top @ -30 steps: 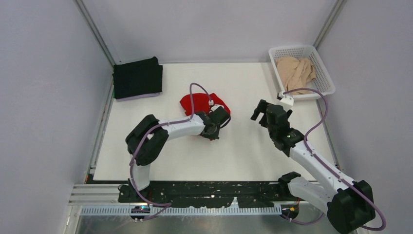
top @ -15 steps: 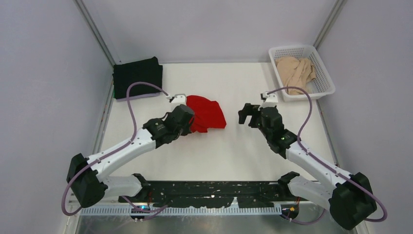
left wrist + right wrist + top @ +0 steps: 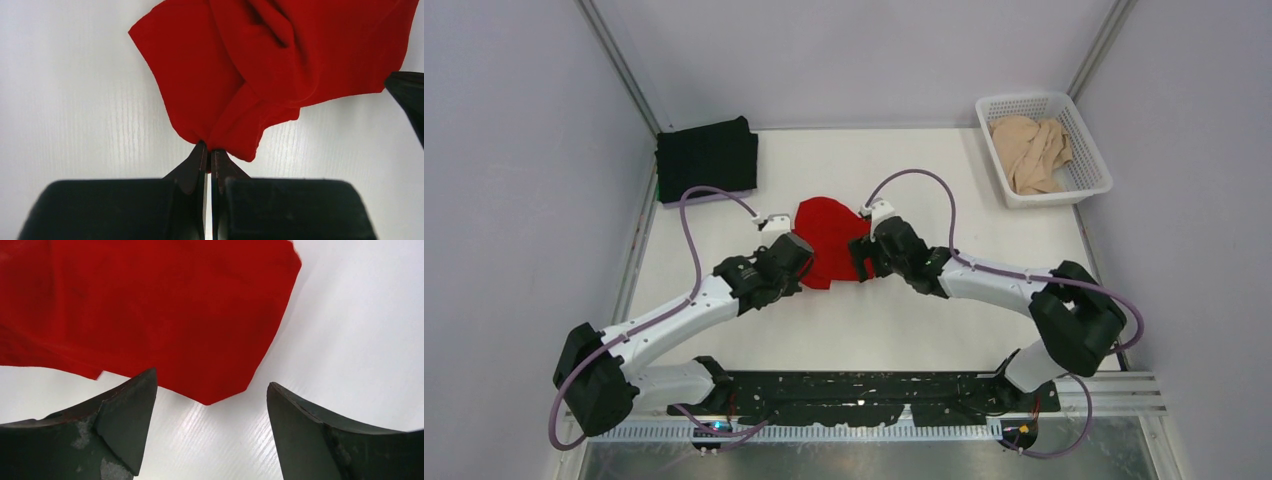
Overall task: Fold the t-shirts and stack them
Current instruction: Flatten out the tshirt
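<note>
Jaws on left gripper (image 3: 207,150) pressed together, pinching bunched edge of red t-shirt (image 3: 829,240) mid-table (image 3: 904,310). On right gripper (image 3: 210,379) spread wide, shirt corner lying between, nothing gripped. Elsewhere: black t-shirt (image 3: 707,158) folded far-left, beige t-shirt (image 3: 1034,150) in basket (image 3: 1092,150).

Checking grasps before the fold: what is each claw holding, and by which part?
The left claw is shut on the bright red cloth t-shirt, pinching a bunched edge. The right claw is open by a corner of it, holding nothing.
</note>
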### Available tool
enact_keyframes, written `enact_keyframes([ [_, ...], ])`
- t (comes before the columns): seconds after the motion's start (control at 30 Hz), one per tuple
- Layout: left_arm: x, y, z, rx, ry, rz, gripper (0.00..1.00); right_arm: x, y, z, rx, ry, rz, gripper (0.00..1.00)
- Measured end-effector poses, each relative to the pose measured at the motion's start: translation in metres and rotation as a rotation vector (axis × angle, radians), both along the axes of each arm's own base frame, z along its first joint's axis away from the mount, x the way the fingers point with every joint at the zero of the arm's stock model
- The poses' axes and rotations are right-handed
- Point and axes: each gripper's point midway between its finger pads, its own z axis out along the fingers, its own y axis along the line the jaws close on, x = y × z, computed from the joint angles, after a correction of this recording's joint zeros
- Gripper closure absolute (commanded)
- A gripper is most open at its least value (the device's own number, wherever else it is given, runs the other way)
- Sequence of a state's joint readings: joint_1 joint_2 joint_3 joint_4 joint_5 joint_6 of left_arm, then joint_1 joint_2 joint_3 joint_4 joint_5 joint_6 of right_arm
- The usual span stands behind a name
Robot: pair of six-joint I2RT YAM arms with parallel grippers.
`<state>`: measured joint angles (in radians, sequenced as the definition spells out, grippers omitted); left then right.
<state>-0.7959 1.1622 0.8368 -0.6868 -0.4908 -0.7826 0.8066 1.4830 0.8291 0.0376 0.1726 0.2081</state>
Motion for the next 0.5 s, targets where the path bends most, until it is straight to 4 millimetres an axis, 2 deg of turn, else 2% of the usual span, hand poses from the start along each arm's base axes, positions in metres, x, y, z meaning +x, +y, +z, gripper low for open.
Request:
enact_keyframes([
  [0.17,-0.001,0.004,-0.005,0.005,0.007,0.006,1.00,-0.005,-0.005,-0.044,-0.112,0.116,-0.003,0.25],
  [0.33,-0.002,0.007,-0.009,0.009,0.014,0.015,1.00,-0.003,-0.006,-0.069,-0.179,0.183,-0.030,0.35],
  [0.4,-0.001,0.008,-0.008,0.008,0.013,0.018,1.00,0.000,-0.004,-0.075,-0.187,0.196,-0.042,0.44],
  [0.47,0.000,0.008,-0.008,0.007,0.011,0.024,1.00,0.004,0.000,-0.077,-0.184,0.198,-0.054,0.58],
  [0.5,0.001,0.009,-0.008,0.005,0.009,0.028,1.00,0.006,0.002,-0.077,-0.177,0.198,-0.058,0.69],
])
